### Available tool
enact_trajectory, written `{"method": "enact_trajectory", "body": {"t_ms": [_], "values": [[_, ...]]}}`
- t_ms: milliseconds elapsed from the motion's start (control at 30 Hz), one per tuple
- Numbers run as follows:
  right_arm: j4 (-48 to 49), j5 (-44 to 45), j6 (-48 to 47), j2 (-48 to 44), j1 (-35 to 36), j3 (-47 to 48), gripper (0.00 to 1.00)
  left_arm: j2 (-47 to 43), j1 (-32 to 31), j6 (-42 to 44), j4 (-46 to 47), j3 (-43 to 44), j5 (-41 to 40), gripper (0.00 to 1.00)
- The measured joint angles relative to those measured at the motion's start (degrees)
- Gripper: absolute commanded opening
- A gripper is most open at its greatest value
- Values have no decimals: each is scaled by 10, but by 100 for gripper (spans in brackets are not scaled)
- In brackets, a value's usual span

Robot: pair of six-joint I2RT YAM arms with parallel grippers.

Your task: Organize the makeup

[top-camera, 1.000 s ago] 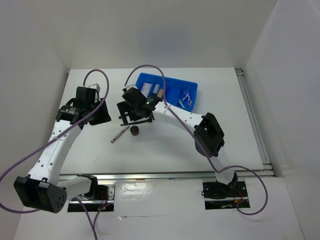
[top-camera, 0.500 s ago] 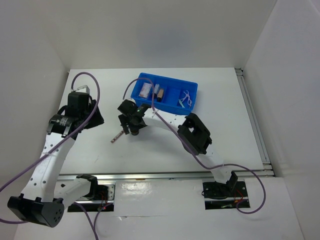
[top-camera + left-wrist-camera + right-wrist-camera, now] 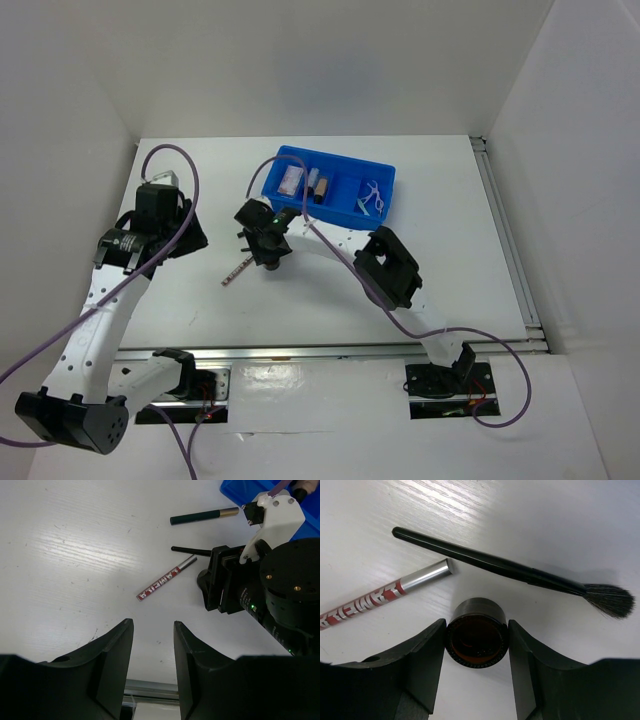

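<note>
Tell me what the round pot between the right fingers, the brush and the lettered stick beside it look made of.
Round pot: dark brown, glossy, likely translucent plastic or glass; the rim glints and the inside shows red-brown. Brush: smooth black handle, probably plastic or lacquered wood, with dark bristles splaying at the tip. Lettered stick: shiny silver, metal or metallic foil; bright streaks along it.

Bright, even light from overhead washes the white worktop, with streaky glare on its grain in both wrist views. Shadows are soft; the close foreground is slightly blurred.
</note>
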Motion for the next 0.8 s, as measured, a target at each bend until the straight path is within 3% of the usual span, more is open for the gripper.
{"method": "enact_trajectory", "body": {"t_ms": [333,600,800], "values": [[-24,29,-6,-45,-24,8,46,1,0,0,0,0,-1,51],[-14,31,-10,-64,-169,107,46,15,0,0,1,0,-3,51],[-6,19,-10,-1,-244,209,46,30,0,0,2,0,-6,51]]}}
